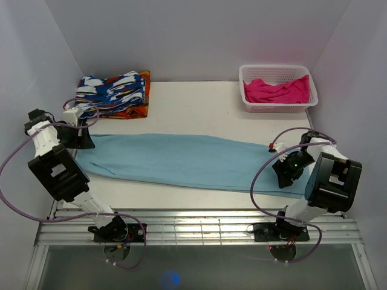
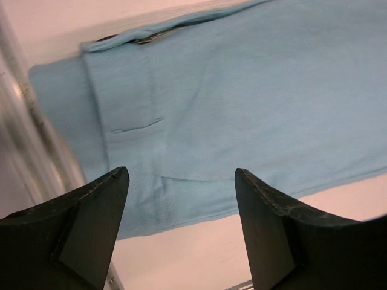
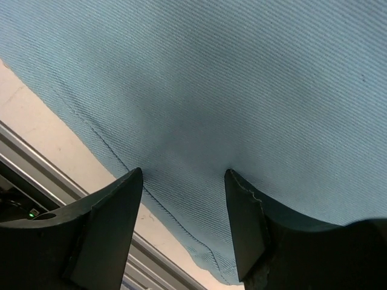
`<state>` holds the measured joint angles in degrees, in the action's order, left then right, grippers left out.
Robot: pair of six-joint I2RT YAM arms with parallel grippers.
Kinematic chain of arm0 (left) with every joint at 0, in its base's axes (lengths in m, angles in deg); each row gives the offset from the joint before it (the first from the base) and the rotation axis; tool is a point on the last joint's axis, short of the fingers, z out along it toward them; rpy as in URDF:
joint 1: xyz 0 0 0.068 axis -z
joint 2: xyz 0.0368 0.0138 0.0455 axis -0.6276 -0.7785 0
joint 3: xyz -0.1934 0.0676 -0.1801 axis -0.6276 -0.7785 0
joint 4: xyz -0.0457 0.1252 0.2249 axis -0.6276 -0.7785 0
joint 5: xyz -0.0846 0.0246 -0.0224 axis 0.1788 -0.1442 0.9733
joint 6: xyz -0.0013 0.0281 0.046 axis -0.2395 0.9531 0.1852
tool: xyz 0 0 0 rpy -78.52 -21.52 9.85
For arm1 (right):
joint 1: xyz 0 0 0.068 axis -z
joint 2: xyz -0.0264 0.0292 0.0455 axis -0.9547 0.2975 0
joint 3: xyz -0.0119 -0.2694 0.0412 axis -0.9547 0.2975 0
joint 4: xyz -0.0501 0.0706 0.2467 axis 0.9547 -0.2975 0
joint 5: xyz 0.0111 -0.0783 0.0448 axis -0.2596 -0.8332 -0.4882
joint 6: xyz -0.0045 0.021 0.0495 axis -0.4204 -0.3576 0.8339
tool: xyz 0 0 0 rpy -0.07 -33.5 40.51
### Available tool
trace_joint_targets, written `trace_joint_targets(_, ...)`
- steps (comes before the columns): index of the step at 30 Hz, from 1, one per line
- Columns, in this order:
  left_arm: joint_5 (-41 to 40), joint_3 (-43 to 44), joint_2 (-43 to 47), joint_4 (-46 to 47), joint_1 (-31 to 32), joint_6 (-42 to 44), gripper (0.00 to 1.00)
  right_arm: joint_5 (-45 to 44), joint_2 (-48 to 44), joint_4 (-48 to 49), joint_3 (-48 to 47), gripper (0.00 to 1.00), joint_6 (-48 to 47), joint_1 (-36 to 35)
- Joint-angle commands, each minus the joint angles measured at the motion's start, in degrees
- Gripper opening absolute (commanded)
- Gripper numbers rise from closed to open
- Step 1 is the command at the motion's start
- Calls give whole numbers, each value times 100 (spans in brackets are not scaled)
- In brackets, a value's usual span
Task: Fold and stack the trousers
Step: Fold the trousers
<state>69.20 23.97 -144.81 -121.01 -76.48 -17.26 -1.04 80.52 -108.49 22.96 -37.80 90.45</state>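
Observation:
The light-blue trousers (image 1: 181,160) lie flat across the table, folded lengthwise, waist end at the left and leg ends at the right. My left gripper (image 1: 81,140) hovers open over the waist end; in the left wrist view the waistband and a pocket slit (image 2: 136,127) show beyond the open fingers (image 2: 97,217), with cloth between their tips. My right gripper (image 1: 284,172) is open over the leg hem; in the right wrist view the hem edge (image 3: 181,223) lies between the fingers (image 3: 115,217), touching or just above the cloth.
A folded blue-white-orange patterned cloth (image 1: 115,93) lies at the back left. A white basket (image 1: 278,106) with a pink garment (image 1: 275,90) stands at the back right. A metal rail (image 1: 193,226) runs along the table's near edge.

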Motion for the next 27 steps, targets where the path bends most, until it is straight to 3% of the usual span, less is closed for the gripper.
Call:
trace_joint_targets(1, 1286, -121, 755, -416, 479, 836, 81, -1024, 166, 509, 357, 63, -498, 202)
trace_joint_targets(4, 1549, -366, 1019, -250, 981, 891, 82, -446, -159, -350, 16, 63, -938, 175)
trace_joint_targets(7, 1498, -578, 1142, 601, 1798, 155, 81, 458, -266, -1003, -1020, 65, -1098, 140)
trace_joint_targets(12, 1173, -1516, 1169, 2017, 3520, -314, 76, 2200, 216, -1497, -3381, 67, -282, 35)
trace_joint_targets(13, 885, -1702, 1125, 2201, 3767, -367, 74, 2420, 305, -1410, -3622, 67, 286, -26)
trace_joint_targets(14, 839, -1869, 1029, 2438, 4196, -350, 73, 2762, 393, -1253, -3807, 67, 648, -175)
trace_joint_targets(16, 742, -2265, 871, 2545, 4489, -201, 70, 3001, 551, -349, -4029, 64, 1892, -334)
trace_joint_targets(20, 452, -2906, 773, 2730, 5183, 186, 65, 3485, 710, 1233, -3872, 58, 3529, -816)
trace_joint_targets(27, 92, -3935, 1177, 2756, 6457, 432, 57, 3600, 1043, 2914, -3405, 49, 4975, -1889)
